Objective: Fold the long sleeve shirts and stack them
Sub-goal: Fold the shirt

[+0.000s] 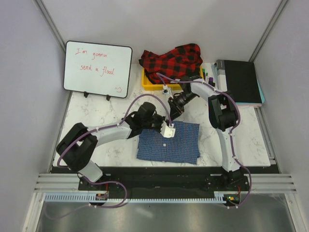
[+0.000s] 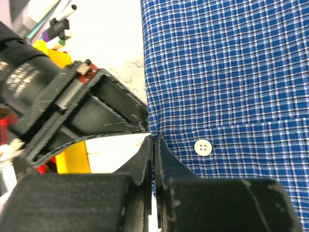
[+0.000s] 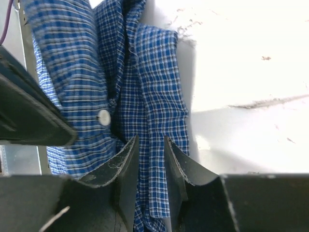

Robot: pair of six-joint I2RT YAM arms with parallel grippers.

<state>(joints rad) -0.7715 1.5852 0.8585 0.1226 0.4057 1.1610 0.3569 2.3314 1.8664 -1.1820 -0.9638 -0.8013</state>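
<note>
The blue checked shirt point(image 1: 169, 142) lies folded into a rectangle at the table's near middle. Its white button point(image 2: 203, 147) shows in the left wrist view. My left gripper point(image 2: 155, 137) is shut, its tips at the shirt's far edge; I cannot tell whether cloth is pinched. My right gripper point(image 3: 151, 139) stands partly open at the shirt's far edge, with a folded strip of blue cloth point(image 3: 159, 87) lying between its fingers. From above, the two grippers point(image 1: 167, 131) point(image 1: 172, 115) sit close together. The red-and-black plaid shirt point(image 1: 171, 60) is bunched up at the back.
A yellow bin point(image 1: 149, 83) sits under the plaid shirt. A whiteboard point(image 1: 98, 69) with red writing stands at the back left. A black binder point(image 1: 240, 81) and several markers point(image 1: 206, 75) lie at the back right. Grey walls close in both sides.
</note>
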